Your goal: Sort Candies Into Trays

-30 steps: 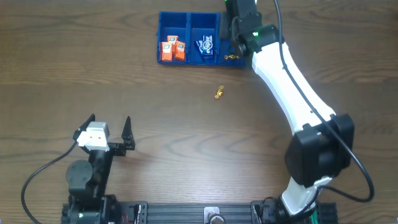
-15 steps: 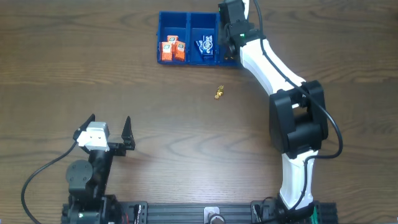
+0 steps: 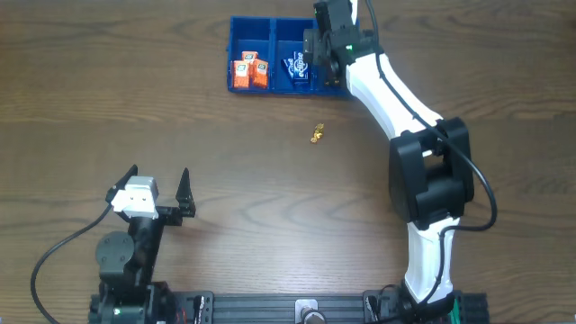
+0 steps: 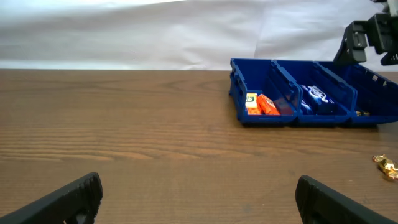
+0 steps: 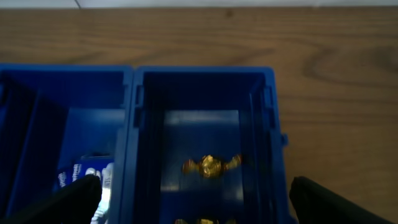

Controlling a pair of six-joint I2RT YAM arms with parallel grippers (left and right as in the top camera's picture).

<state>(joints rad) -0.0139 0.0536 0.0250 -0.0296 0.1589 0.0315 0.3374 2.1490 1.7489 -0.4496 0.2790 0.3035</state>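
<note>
Three tray (image 3: 274, 40) bins are filled: orange candies (image 3: 250, 74), blue packets (image 3: 298, 66), gold candies (image 5: 210, 165). One loose candy (image 3: 317, 135) is noted on the table (image 3: 135, 108). Left gripper (image 3: 159, 170) and right gripper (image 5: 193, 186) are held spread.

The left gripper (image 3: 159, 175) sits at the lower left, fingers spread wide. The right arm stretches to the top middle, and the right gripper (image 3: 319, 58) is spread wide too.

Looks like a robot lab bench, folks: a bare wood-grain table (image 3: 135, 108), with the left arm (image 3: 133, 247) and right arm (image 3: 423, 180) mounted on a black rail (image 3: 270, 306) at 6 o'clock in the top view. A cable (image 3: 56, 251) loops off the left base. A plain white sheet (image 4: 124, 31) hangs as a backdrop in the left wrist view, and a blue plastic tray (image 3: 236, 27) sits at 12 o'clock.
</note>
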